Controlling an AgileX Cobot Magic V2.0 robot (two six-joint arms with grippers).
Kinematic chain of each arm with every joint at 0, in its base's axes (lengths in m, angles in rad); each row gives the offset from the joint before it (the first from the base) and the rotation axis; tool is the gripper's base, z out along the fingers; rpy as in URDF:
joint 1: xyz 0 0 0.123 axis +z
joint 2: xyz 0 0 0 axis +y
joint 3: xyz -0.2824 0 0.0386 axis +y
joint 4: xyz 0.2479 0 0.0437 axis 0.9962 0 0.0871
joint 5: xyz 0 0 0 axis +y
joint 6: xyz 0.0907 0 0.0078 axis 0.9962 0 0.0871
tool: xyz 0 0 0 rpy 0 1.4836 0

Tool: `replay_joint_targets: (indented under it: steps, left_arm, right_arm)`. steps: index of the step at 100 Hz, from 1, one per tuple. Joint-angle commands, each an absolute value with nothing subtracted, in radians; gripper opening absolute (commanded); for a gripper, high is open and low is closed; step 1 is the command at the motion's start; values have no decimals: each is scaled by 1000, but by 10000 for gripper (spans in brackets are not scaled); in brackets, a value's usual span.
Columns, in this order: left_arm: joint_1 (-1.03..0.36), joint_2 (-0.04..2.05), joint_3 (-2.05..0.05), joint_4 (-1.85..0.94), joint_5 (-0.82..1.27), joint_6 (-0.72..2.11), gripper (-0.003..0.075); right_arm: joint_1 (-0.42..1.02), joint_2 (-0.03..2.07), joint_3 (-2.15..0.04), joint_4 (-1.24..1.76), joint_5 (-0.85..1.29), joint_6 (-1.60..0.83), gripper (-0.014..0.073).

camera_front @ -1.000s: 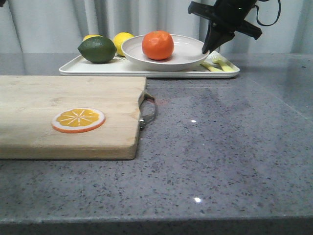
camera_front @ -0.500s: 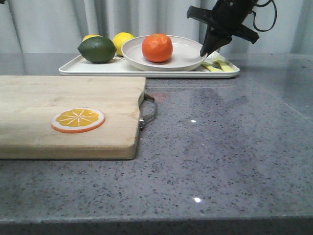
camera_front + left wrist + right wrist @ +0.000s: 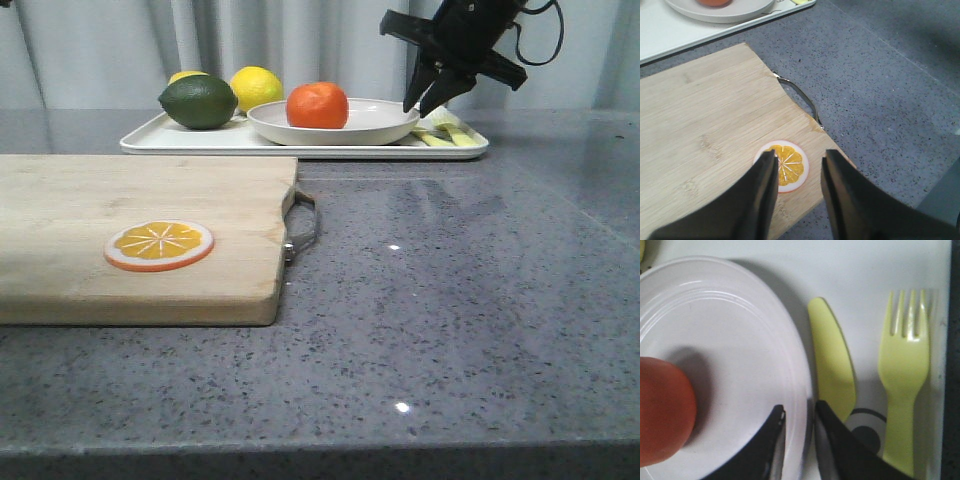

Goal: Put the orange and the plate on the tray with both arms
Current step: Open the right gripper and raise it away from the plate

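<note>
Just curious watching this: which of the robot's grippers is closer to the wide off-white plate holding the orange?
The right. The right gripper is at the wide off-white plate, its jaws straddling the rim. The left gripper hovers over the wooden cutting board, well away.

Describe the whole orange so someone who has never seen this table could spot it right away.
Look to the white tray at the far side of the table. On it sits an off-white plate, and the orange rests inside that plate. It is the only reddish-orange fruit there; the two lemons and green lime lie beside the plate.

Even, soft light; small glare specks on countertop; right wrist view perhaps slightly blurred.
</note>
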State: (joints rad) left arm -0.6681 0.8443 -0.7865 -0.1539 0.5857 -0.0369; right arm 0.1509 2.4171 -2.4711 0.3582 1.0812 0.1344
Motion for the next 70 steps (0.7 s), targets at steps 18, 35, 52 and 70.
replay_joint_targets:
  steps: [18, 35, 52, 70]
  left_arm:
    - [-664, 834, -814, -161, 517, -47, 209]
    - [-664, 834, -814, -161, 517, -47, 209]
    - [-664, 834, -814, -161, 517, -47, 209]
    - [-664, 834, -814, -161, 517, -47, 209]
  right_arm:
    - [148, 2347, -2507, 387, 1057, 130, 340]
    - [140, 2326, -2507, 387, 1085, 130, 325]
    - [136, 2280, -2507, 364, 1133, 130, 224]
    - [136, 2236, -2507, 318, 1202, 130, 7]
